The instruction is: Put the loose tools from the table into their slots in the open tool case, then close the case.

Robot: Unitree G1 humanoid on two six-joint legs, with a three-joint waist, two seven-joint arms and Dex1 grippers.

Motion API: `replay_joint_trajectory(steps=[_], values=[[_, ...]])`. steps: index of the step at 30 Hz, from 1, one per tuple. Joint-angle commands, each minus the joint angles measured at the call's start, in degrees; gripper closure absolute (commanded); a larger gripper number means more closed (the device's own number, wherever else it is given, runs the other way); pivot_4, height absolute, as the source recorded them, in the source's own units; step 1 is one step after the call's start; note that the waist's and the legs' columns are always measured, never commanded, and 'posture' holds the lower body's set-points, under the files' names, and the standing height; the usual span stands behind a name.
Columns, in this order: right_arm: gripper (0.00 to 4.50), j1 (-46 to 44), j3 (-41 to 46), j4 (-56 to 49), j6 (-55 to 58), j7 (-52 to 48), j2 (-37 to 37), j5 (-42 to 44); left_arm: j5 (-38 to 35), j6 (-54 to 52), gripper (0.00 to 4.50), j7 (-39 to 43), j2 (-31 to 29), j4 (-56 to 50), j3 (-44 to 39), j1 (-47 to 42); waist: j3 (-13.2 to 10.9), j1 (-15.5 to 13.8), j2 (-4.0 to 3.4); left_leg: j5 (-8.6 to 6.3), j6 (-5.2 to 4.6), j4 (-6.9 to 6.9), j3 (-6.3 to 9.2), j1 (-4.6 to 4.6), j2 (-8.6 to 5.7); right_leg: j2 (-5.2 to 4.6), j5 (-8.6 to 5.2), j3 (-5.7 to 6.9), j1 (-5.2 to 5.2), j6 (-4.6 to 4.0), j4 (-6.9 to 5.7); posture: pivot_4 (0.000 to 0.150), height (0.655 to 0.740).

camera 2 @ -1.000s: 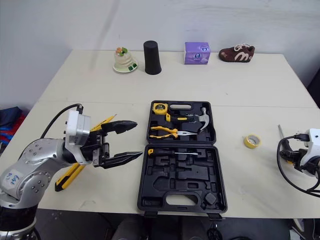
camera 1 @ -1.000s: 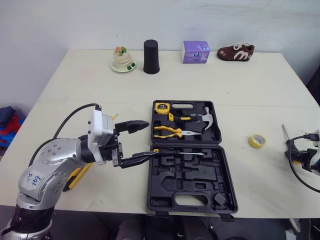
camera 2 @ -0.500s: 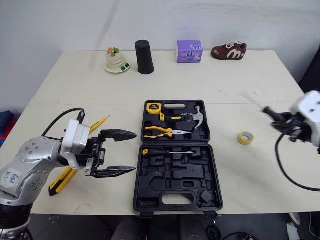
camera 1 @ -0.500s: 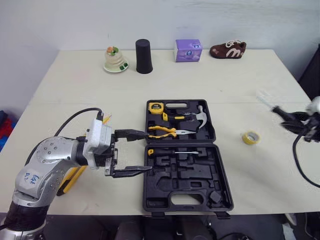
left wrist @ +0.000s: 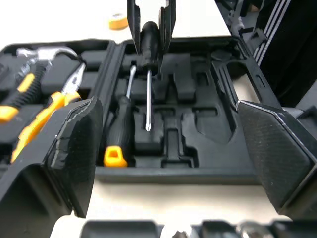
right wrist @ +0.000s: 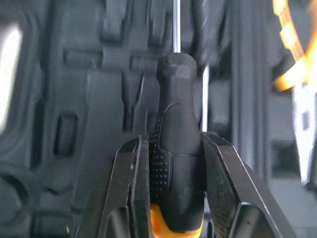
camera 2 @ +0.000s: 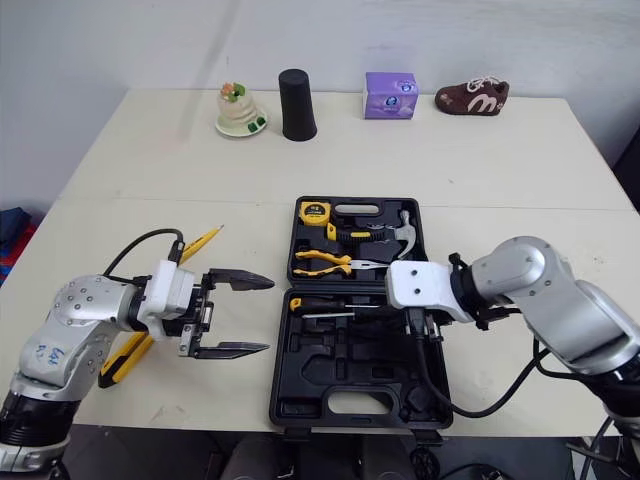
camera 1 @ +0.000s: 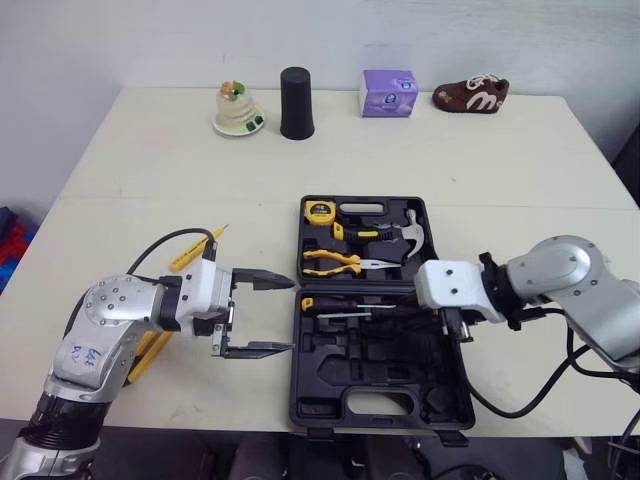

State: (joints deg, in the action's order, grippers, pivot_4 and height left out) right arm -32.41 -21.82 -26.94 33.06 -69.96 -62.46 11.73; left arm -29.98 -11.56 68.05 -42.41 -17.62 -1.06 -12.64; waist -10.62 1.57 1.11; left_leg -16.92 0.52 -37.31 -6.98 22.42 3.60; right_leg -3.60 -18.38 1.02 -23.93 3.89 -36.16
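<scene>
The screwdriver [right wrist: 176,163] is clamped by its handle in the right gripper [left wrist: 150,45], over the front half of the case [camera 1: 298,390], close to the hinge. Its long axis runs along the hinge, parallel to the slotted driver [left wrist: 120,131] just beside it, tip toward the left edge of the table [camera 1: 150,160]. Its slot probably lies straight below; whether the shaft touches I cannot tell. The left gripper [camera 1: 285,315] hangs spread wide and empty, just off the case's left edge.

Pincer [right wrist: 171,168] clamped on screwdriver [right wrist: 176,144]
</scene>
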Motion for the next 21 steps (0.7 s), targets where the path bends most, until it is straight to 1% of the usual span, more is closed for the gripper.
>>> replay_joint_trajectory(steps=[1, 9, 13, 17, 19, 20, 21], values=[[3.45, -1.02, 0.72, -1.59, 0.97, -0.76, -0.61, -1.9, -0.5, -0.46, 0.0, -0.75, -0.31, -1.81, -1.02, 1.04, 0.0, 0.01, 0.0, -0.02, -0.03, -0.03, 0.0, -0.01, 0.0, -0.01, 0.0, 0.0, 0.01, 0.0, -0.01, 0.15, 0.74], [3.45, 1.62, 0.36, 0.2, -0.16, -0.44, -0.65, -6.08, -0.17, -0.53, 0.0, -1.31, -0.58, -2.92, -1.01, 3.09, 0.0, 0.08, 0.0, -0.11, -0.2, -0.13, 0.02, -0.22, 0.0, 0.0, 0.0, -0.02, 0.1, -0.01, -0.37, 0.15, 0.74], [3.45, 2.36, 0.9, -0.6, 0.38, -0.8, -0.59, -6.06, -0.23, -0.71, 0.0, -1.57, -0.79, -3.57, -1.31, 3.67, 0.0, 0.15, 0.0, -0.1, -0.19, -0.15, 0.02, -0.31, 0.01, 0.01, -0.02, -0.04, 0.1, -0.06, -0.58, 0.15, 0.74], [3.45, 2.32, 1.59, -0.63, 1.69, 1.07, 1.88, -5.36, -0.23, -0.69, 0.0, -1.87, -0.8, -3.85, -1.33, 3.99, 0.0, 0.2, 0.0, -0.1, -0.19, -0.29, 0.03, -0.33, 0.02, 0.01, -0.04, -0.04, 0.1, -0.09, -0.74, 0.15, 0.74], [2.38, 2.16, 1.52, -0.2, 0.68, 0.91, 2.32, -5.59, -0.28, -0.69, 0.0, -1.96, -0.79, -3.79, -1.29, 3.96, 0.0, 0.18, 0.01, -0.1, -0.2, -0.36, 0.04, -0.32, 0.03, 0.02, -0.04, -0.03, 0.1, -0.09, -0.79, 0.15, 0.74], [2.09, 1.97, 1.83, 0.45, -0.8, 1.08, 2.61, -6.03, -0.27, -0.67, 0.0, -1.91, -0.82, -3.68, -1.28, 3.91, 0.0, 0.13, 0.01, -0.1, -0.2, -0.38, 0.04, -0.32, 0.03, 0.02, -0.04, -0.04, 0.1, -0.09, -0.81, 0.15, 0.74], [1.43, 1.66, 2.28, 1.31, -2.65, 1.06, 2.75, -6.43, -0.27, -0.68, 0.0, -1.85, -0.84, -3.51, -1.26, 3.8, 0.0, 0.12, 0.01, -0.1, -0.2, -0.4, 0.04, -0.32, 0.03, 0.02, -0.04, -0.04, 0.1, -0.09, -0.83, 0.15, 0.74]])
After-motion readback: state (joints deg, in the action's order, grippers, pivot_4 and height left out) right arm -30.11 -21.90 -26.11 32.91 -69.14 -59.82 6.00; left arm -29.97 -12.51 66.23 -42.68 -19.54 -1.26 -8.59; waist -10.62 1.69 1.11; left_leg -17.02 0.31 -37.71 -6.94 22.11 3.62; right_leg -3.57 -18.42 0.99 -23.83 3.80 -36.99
